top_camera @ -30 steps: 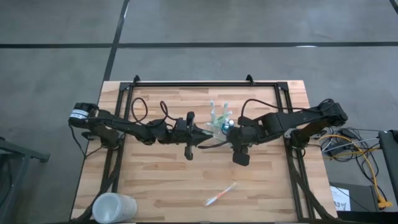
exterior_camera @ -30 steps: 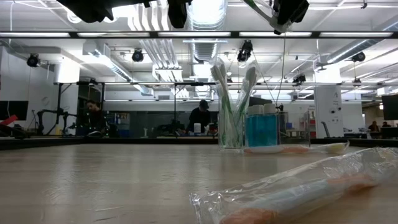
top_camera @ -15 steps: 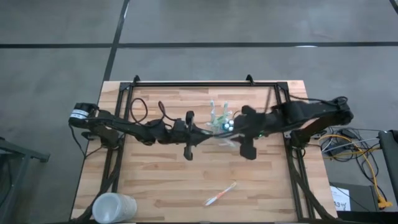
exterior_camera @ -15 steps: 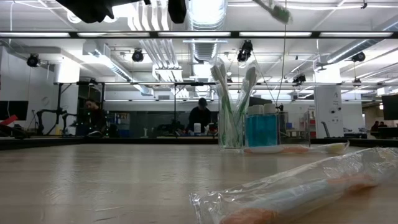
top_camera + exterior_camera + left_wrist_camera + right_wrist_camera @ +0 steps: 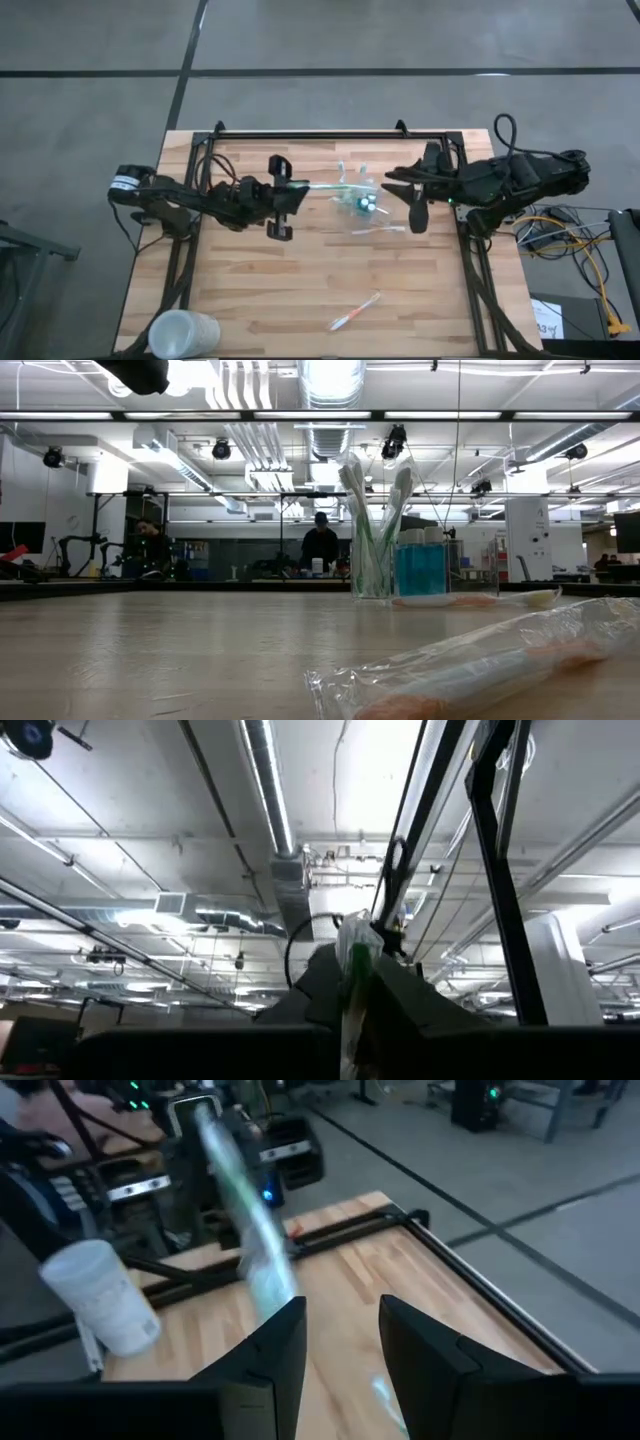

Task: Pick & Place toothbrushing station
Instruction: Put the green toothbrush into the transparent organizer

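The toothbrushing station (image 5: 362,198) (image 5: 385,560) is a clear holder standing on the table with upright green-white toothbrushes (image 5: 352,490) and blue tubes (image 5: 420,565) in it. Just left of it, my left gripper (image 5: 298,190) (image 5: 355,970) slants upward, shut on a wrapped green-white toothbrush (image 5: 325,186) whose free end reaches over the station. To the right of the station my right gripper (image 5: 392,180) (image 5: 340,1330) hangs high, open with nothing between its fingers. My left gripper pinches the wrapped toothbrush (image 5: 352,982) between its two fingers, at the end away from the station (image 5: 306,188). The fingers slant up toward the table's right, and the brush runs on along them past their tips. It is lifted clear of the table.
Another wrapped toothbrush (image 5: 355,312) (image 5: 480,660) lies near the front edge. A clear wrapped item (image 5: 380,230) (image 5: 500,598) lies just in front of the station. A frosted white cup (image 5: 183,335) (image 5: 100,1295) stands at the front left corner. A black frame (image 5: 330,133) borders the table.
My left gripper has tipped upward and drawn back a little toward the table's left, and the wrapped toothbrush now slants up over the station. My right gripper has risen and pulled away toward the table's right edge.
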{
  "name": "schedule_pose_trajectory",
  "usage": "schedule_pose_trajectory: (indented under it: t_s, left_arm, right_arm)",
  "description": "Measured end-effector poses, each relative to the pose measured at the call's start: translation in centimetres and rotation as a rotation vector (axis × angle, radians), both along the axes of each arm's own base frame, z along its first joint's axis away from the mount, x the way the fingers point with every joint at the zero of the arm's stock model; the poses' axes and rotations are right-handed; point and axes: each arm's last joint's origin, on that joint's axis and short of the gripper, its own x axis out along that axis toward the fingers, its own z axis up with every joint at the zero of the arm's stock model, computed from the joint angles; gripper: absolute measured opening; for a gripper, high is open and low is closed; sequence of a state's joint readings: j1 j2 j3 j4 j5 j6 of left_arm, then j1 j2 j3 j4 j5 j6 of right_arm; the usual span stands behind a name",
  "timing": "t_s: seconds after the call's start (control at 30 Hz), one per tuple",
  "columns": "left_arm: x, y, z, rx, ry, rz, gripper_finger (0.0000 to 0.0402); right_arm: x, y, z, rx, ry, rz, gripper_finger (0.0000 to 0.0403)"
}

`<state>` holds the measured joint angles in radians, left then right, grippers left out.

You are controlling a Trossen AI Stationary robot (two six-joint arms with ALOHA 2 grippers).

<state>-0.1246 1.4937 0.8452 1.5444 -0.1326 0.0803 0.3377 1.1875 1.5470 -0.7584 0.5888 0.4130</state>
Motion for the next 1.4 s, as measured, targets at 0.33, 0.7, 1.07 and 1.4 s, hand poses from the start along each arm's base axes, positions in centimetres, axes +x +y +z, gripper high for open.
schedule_pose_trajectory:
  t_s: [0.33, 0.7, 1.07, 1.4]
  left_arm:
    - [-0.9, 0.3, 1.0, 0.004, -0.045, 0.014, 0.003]
    - [-1.0, 0.3, 1.1, -0.002, -0.048, 0.003, 0.003]
    - [-1.0, 0.3, 1.1, -0.002, -0.048, 0.0, 0.003]
    - [-0.1, 0.1, 0.2, -0.029, 0.001, -0.044, 0.003]
  right_arm:
    - [1.7, 2.1, -6.0, 0.002, -0.109, -0.073, 0.0129]
    - [2.4, 2.6, -8.5, -0.028, -0.516, -0.141, 0.0116]
    - [2.3, 2.3, -10.3, 0.045, -0.615, -0.168, 0.0113]
    - [2.3, 2.4, -10.1, 0.036, -0.637, -0.117, 0.0105]
